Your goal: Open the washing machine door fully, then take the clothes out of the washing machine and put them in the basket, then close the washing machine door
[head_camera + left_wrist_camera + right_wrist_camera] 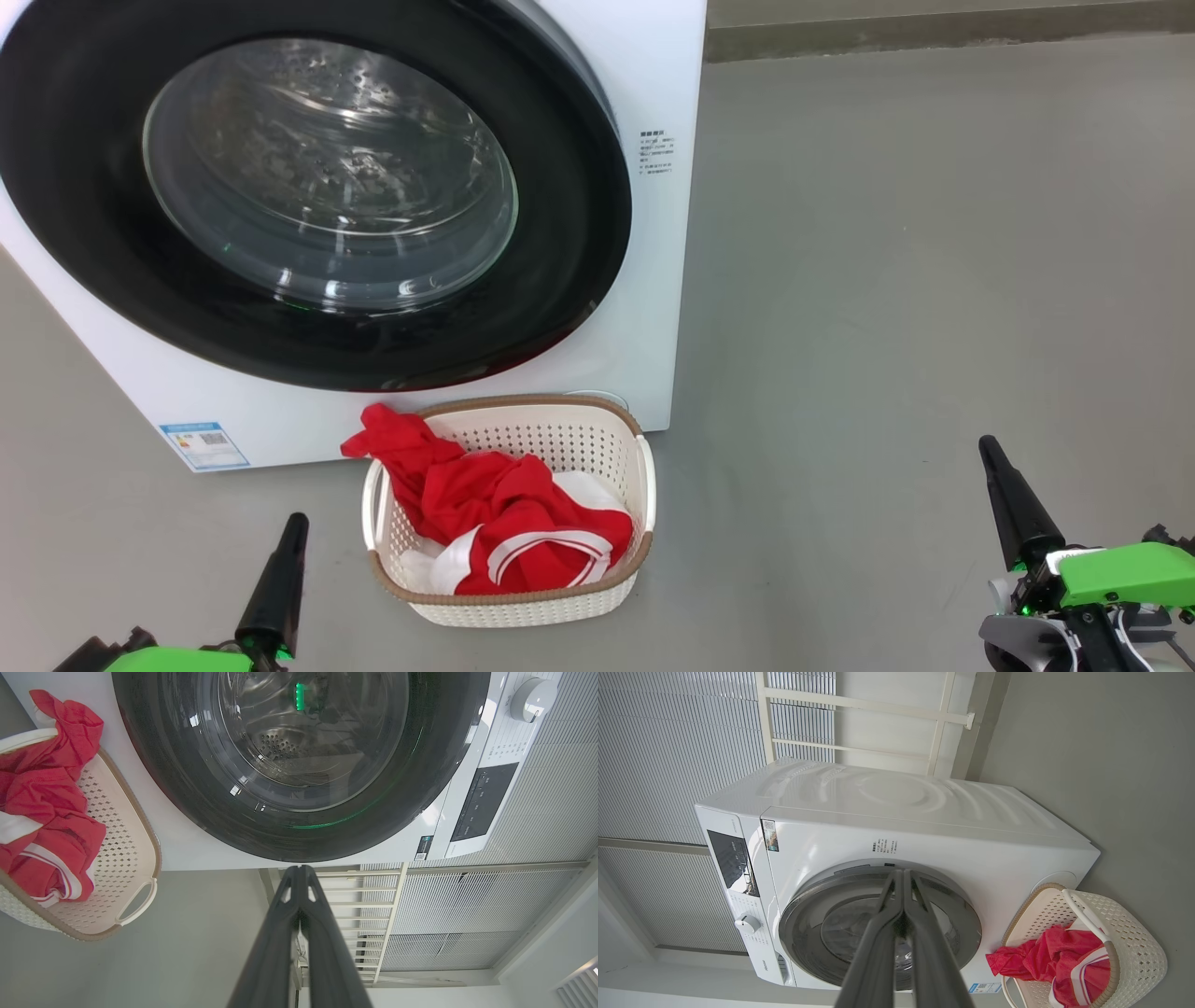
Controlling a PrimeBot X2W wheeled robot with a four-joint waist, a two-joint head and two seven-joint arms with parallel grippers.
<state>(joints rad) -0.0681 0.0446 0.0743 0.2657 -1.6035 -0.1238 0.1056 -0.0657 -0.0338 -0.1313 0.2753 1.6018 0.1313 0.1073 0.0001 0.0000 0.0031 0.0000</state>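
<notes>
Left gripper (293, 527) closed and empty, washing machine door (89, 243) closed on the washing machine (658, 243), clothes (485, 509) in the basket (523, 403), right gripper (990, 450) closed and empty.

Near left: left gripper low at the edge, dark fingers pressed together tip to tip, nothing between them, pointing toward the machine. Just past it, a small blue label (203, 445) low on the white front. Far left to centre: wide glossy black rim and bulging glass window lying flush against the front, perforated steel drum (280, 746) visible through the glass. Centre, near: cream perforated basket with brown rim, standing on the grey floor (934, 280) just before the machine's lower right corner. Inside it, red garments with white trim piled over a white cloth, one red end hanging over the far left rim. Near right: right gripper, fingers likewise squeezed together, gripping nothing, well apart from the basket.
</notes>
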